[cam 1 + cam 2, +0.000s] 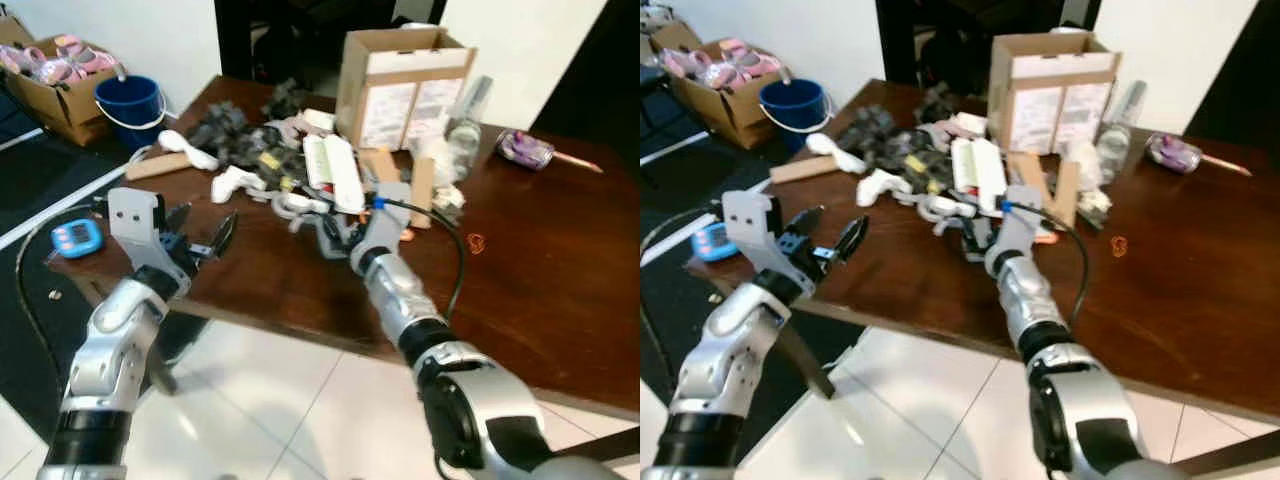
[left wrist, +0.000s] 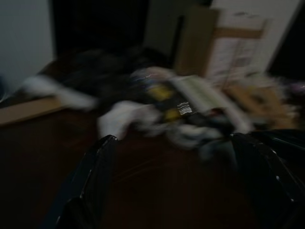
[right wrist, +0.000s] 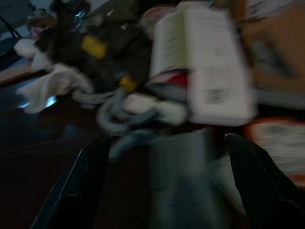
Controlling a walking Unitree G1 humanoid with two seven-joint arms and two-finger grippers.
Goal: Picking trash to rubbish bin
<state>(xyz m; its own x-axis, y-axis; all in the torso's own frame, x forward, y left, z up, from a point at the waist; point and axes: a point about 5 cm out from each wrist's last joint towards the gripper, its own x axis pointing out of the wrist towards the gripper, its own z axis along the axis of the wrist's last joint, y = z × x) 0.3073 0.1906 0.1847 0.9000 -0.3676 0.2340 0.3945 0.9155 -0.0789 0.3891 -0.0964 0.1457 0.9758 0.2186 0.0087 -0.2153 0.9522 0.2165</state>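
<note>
Right gripper (image 1: 335,232) fingers spread at blurred trash heap (image 1: 290,160) on table (image 1: 520,260)

Table (image 1: 560,290) dark reddish-brown wood, floor (image 1: 290,400) white tile. Bucket (image 1: 130,105) blue with a white handle. Big box (image 1: 400,85) tan cardboard with white printed labels. Trash pile (image 1: 270,150): grey-black scraps, white pieces, yellow tags. Small gadget (image 1: 76,238) bright blue. Wrapper (image 1: 525,150) purple. Both arms silver; left gripper (image 1: 205,238) fingers black. Side carton (image 1: 55,75) brown, pink items inside.
</note>
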